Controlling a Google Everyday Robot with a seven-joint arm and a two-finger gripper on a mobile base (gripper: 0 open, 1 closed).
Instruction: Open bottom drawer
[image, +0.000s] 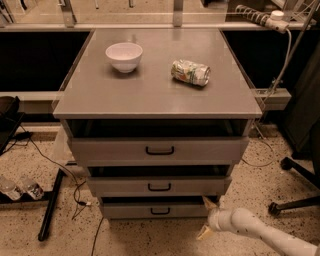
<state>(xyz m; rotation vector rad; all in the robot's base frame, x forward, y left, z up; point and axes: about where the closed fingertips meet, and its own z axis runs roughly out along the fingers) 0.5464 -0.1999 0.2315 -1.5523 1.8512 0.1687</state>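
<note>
if apart, claw (203, 217) nr bottom drawer (132, 210)

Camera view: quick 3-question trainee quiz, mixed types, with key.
1. True or false: the gripper grips the bottom drawer by its handle.
2. What lies on its side on the cabinet top? A mug, B can, C box.
3. Fill in: the gripper, fingers open, hovers near the floor at the picture's lower ___, beside the bottom drawer's end.
Key: 1 false; 2 B; 3 right.
</note>
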